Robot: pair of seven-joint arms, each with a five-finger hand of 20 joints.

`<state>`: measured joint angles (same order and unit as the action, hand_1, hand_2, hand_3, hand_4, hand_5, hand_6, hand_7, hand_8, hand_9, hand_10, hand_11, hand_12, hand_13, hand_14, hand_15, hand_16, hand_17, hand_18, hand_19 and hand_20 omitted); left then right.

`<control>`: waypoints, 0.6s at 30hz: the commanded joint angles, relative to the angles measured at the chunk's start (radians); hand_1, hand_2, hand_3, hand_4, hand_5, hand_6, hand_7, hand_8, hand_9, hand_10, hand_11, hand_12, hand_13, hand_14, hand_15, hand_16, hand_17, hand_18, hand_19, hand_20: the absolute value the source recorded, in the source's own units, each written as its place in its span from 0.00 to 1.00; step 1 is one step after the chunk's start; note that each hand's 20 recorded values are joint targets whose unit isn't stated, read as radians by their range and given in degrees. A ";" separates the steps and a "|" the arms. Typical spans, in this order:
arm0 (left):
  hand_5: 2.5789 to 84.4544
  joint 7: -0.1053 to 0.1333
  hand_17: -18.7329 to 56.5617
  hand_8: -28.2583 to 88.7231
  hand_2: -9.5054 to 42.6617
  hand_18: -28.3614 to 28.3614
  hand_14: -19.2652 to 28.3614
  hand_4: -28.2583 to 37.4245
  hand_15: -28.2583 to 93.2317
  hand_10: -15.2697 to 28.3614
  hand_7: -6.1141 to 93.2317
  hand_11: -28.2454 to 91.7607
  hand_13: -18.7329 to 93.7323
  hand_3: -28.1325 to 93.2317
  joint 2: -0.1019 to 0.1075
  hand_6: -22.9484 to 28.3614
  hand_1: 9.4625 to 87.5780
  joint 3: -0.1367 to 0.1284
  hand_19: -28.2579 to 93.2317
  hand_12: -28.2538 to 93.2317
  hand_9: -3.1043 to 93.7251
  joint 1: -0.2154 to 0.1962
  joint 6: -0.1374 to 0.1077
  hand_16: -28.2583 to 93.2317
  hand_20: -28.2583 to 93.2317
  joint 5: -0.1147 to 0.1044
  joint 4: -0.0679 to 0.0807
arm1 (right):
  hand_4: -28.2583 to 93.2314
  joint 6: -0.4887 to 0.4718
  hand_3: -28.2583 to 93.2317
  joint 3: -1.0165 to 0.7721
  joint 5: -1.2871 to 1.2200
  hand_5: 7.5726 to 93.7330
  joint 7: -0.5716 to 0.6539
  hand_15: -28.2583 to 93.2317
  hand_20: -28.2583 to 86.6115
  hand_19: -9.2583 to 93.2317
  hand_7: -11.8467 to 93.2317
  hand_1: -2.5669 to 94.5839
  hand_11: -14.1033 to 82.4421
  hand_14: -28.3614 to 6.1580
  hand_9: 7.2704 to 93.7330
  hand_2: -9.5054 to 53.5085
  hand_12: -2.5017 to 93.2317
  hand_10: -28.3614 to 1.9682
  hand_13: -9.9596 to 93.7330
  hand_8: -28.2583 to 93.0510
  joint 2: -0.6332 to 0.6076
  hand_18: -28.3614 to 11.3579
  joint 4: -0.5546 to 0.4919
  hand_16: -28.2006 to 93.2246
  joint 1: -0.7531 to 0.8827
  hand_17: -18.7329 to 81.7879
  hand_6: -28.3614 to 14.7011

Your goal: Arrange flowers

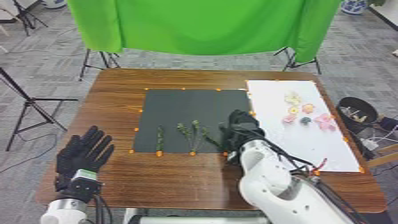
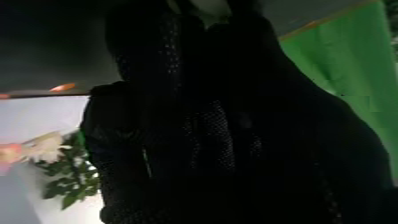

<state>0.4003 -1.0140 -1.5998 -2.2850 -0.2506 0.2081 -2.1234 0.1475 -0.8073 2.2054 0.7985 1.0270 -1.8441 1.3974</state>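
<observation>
The right robot hand (image 1: 242,123) hides part of the dark mat (image 1: 178,107); beyond the mat, 1 green cloth (image 1: 204,25) is cut off.

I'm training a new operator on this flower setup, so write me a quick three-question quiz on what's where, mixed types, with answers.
1. Multiple choice: the pink flowers lie on:
(a) the green cloth
(b) the white sheet
(c) the floor

2. True or false: the right hand is at the side of the dark mat nearest the white sheet.

3. Put in order, from left to right in the head view: white sheet, left hand, dark mat.

Key: 1. b; 2. true; 3. left hand, dark mat, white sheet.
</observation>
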 commanded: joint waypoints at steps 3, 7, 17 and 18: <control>0.48 -0.011 0.16 0.16 0.50 0.75 0.75 0.01 0.57 0.71 0.25 0.46 0.38 0.83 -0.012 0.64 0.26 0.001 0.54 0.32 0.36 -0.010 0.006 0.16 0.30 -0.017 0.003 | 0.03 0.015 0.89 -0.100 -0.054 0.56 0.036 0.50 0.51 0.91 0.79 0.56 0.25 0.64 0.85 0.00 0.35 0.55 0.86 0.29 -0.010 0.10 -0.098 0.57 0.082 0.54 0.58; 0.47 -0.012 0.16 0.16 0.50 0.75 0.75 0.01 0.57 0.71 0.25 0.46 0.38 0.83 -0.013 0.64 0.26 -0.002 0.54 0.32 0.36 -0.008 0.009 0.16 0.30 -0.018 0.003 | 0.02 -0.020 0.89 -0.131 -0.109 0.54 0.018 0.52 0.50 0.91 0.77 0.53 0.33 0.61 0.78 0.00 0.25 0.47 0.84 0.28 -0.015 0.10 -0.166 0.54 0.114 0.53 0.58; 0.48 0.000 0.16 0.16 0.50 0.75 0.75 0.01 0.57 0.71 0.25 0.46 0.38 0.83 -0.010 0.64 0.26 -0.009 0.54 0.32 0.36 -0.021 0.007 0.16 0.30 -0.015 -0.002 | 0.06 -0.102 0.94 -0.223 -0.081 0.71 -0.110 0.61 0.51 0.89 0.29 0.39 0.29 0.41 0.73 0.22 0.18 0.39 0.76 0.18 -0.128 0.12 -0.249 0.41 0.237 0.50 0.55; 0.48 0.004 0.16 0.16 0.50 0.75 0.75 0.01 0.57 0.71 0.25 0.46 0.38 0.83 -0.009 0.64 0.26 -0.008 0.54 0.32 0.36 -0.022 0.006 0.16 0.30 -0.019 -0.004 | 0.06 -0.107 0.94 -0.231 -0.070 0.73 -0.104 0.60 0.51 0.89 0.28 0.40 0.29 0.40 0.75 0.24 0.18 0.40 0.76 0.20 -0.138 0.12 -0.254 0.41 0.249 0.50 0.56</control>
<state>0.3993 -1.0182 -1.6014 -2.2876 -0.2503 0.1961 -2.1228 0.1342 -0.9915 2.0667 0.7167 0.9822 -2.0933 1.5698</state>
